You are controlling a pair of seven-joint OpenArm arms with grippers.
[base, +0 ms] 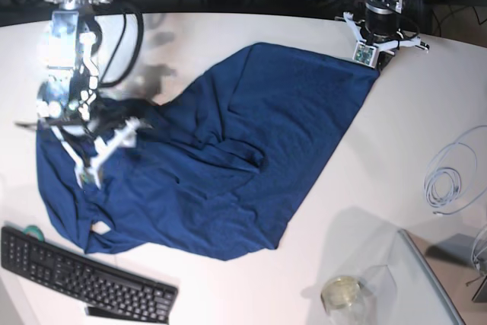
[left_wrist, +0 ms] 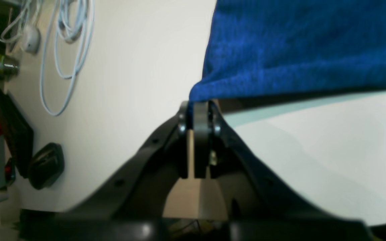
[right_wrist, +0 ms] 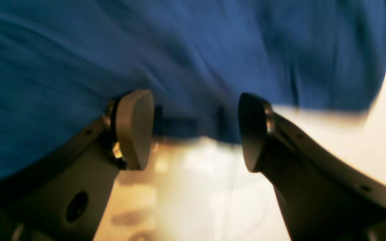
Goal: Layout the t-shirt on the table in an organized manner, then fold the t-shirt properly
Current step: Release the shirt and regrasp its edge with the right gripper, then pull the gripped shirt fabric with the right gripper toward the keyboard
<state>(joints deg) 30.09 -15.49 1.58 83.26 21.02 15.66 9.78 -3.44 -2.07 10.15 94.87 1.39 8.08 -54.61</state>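
Left end effector (left_wrist: 198, 110) is reaching low over the desk (base: 396, 157), clamping the t-shirt (base: 228, 157) corner. Right end effector (right_wrist: 195, 130) is hovering over the spread cloth, jaws parted, gripping nothing.

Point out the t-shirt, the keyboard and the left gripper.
t-shirt (base: 228, 165), base view, middle of cloth.
keyboard (base: 76, 273), base view, key rows.
left gripper (left_wrist: 199, 108), left wrist view, closed fingertips.

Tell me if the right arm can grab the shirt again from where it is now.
Probably yes. The right gripper is open, its fingers either side of the t-shirt edge with nothing between them and the cloth. The left gripper is shut on a far corner, well out of its way.
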